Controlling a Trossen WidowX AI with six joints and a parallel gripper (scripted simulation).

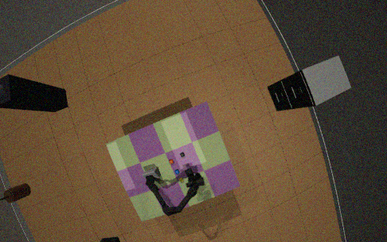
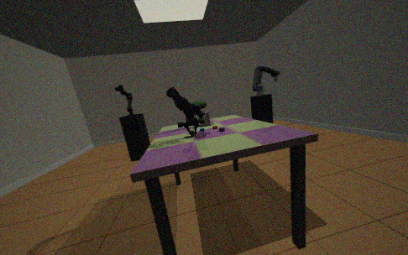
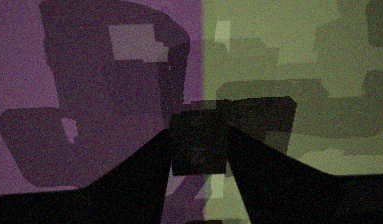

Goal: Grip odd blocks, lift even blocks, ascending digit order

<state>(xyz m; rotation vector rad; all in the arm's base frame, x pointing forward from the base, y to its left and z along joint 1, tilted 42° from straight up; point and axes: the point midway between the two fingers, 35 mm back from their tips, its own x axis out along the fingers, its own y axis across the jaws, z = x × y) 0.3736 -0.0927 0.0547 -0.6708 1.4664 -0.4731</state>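
My gripper (image 1: 189,169) (image 2: 193,134) (image 3: 197,134) points down at the table and is shut on a dark block (image 3: 198,155). In the wrist view this block sits between the two black fingertips; its colour and digit are too dark to read, and I cannot tell whether it touches the table. A blue block (image 1: 177,172) (image 2: 201,130) lies close beside the gripper. An orange block (image 1: 171,161) (image 2: 215,127) and a black block (image 1: 182,154) (image 2: 222,129) lie farther off. A yellow block (image 1: 181,180) shows beside the arm in the top view. No digits are readable.
The blocks are on a purple and green checkered table (image 1: 222,175) (image 2: 267,135). The arm's grey base (image 1: 151,171) stands left of the blocks in the top view. Shadows cross the table in the wrist view. Dark pedestals (image 1: 34,95) (image 2: 134,134) stand away from the table.
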